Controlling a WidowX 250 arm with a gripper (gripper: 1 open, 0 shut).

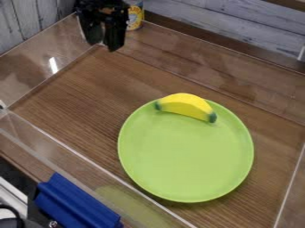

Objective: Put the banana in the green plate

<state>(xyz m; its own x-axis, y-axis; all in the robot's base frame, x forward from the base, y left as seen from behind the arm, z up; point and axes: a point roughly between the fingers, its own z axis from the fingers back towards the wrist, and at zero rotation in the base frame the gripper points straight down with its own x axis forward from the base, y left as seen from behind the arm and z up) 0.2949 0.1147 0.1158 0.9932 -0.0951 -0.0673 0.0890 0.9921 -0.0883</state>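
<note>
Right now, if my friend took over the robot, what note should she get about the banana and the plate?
Gripper: up at the far left of the table, away from the plate, holding nothing. Whether its jaws are open or shut is unclear from this view.
Banana: lying on the green plate, near the far rim.
Done: the banana is in the plate, so the job looks finished.
Left: probably nothing.

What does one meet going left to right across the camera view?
Blue object at the bottom edge → black gripper → round lime-green plate, with the small yellow toy banana lying on its far part.
</note>
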